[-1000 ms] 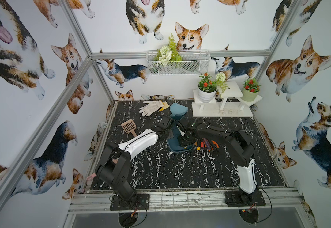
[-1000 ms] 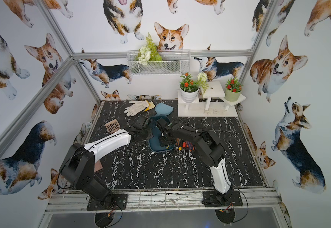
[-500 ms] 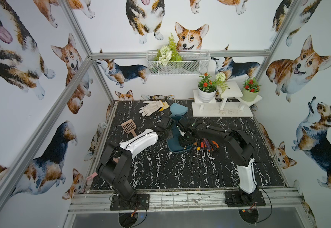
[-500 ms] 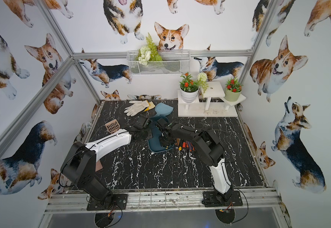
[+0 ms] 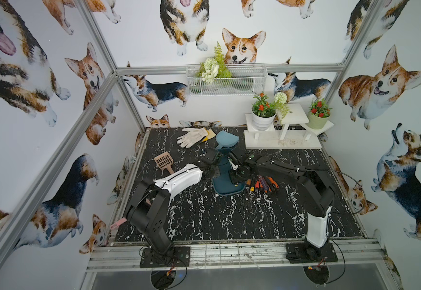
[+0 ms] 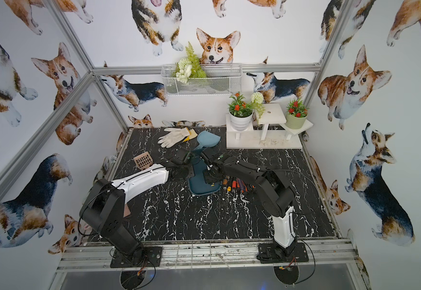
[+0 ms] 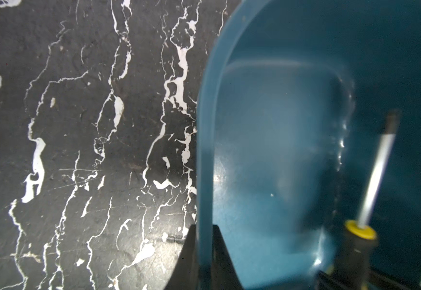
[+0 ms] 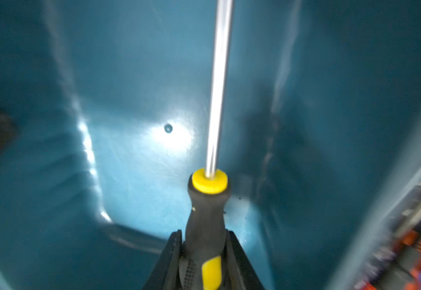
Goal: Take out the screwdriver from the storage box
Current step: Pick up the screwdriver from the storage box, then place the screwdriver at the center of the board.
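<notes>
The storage box (image 5: 227, 188) is a dark teal tub in the middle of the table, seen in both top views (image 6: 200, 187). My left gripper (image 7: 204, 233) is shut on the box's rim (image 7: 205, 150), one finger inside the wall and one outside. My right gripper (image 8: 204, 238) reaches into the box (image 8: 129, 150) and is shut on the screwdriver (image 8: 208, 206), gripping its black handle with the yellow collar. The steel shaft points away from the jaws, over the box floor. The left wrist view also shows this screwdriver (image 7: 375, 175) inside the box.
Several loose screwdrivers (image 5: 262, 184) lie on the table just right of the box. Behind it are a lighter blue dustpan (image 5: 225, 140), a white glove (image 5: 191, 136) and a brown scoop (image 5: 164, 160). A white plant stand (image 5: 282, 144) is at the back right, a wire basket (image 5: 227, 80) on the wall.
My right gripper's jaws have closed on the screwdriver's handle inside the box. The left gripper has kept its hold on the rim, and both arms have barely moved.
</notes>
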{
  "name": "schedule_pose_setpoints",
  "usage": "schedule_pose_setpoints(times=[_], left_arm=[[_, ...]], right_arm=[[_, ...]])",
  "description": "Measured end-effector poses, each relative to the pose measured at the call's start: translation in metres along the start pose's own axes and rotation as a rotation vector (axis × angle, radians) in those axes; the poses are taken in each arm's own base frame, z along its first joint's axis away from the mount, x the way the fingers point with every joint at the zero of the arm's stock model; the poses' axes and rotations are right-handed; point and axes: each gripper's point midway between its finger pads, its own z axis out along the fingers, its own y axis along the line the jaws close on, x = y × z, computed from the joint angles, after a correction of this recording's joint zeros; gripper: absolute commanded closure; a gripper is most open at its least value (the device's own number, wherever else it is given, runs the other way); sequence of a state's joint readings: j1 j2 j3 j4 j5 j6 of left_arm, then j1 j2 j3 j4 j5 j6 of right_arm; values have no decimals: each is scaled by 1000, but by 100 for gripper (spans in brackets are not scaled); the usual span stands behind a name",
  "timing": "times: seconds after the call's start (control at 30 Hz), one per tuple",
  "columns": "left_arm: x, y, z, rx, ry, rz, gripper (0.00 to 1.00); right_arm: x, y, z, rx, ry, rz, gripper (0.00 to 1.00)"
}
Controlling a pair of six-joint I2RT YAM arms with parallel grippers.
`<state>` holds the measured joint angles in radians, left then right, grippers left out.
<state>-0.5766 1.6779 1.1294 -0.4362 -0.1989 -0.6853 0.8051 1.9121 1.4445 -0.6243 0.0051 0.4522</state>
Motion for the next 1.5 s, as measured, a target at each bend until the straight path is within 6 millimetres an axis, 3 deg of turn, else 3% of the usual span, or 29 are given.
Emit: schedule_pose_setpoints(times=[0.37, 0.6, 0.73, 0.87, 1.4, 1.5], left_arm=[[0, 0, 0, 1, 0, 0, 100], [0, 0, 0, 1, 1, 0, 100], [0, 0, 0, 1, 1, 0, 100], [0, 0, 0, 1, 0, 0, 100], [-4, 8, -13, -14, -4, 30, 100], [-5, 10, -14, -18, -6, 30, 100]], right_arm=[[-13, -11, -47, -1, -113, 20, 100], [-12, -51, -70, 52, -155, 87, 100], [-4, -80, -68, 99, -122, 138, 100], [3, -93, -63, 130, -85, 157, 100], [20, -99, -22, 148, 53, 218, 100], [21, -98, -17, 143, 67, 225, 95]])
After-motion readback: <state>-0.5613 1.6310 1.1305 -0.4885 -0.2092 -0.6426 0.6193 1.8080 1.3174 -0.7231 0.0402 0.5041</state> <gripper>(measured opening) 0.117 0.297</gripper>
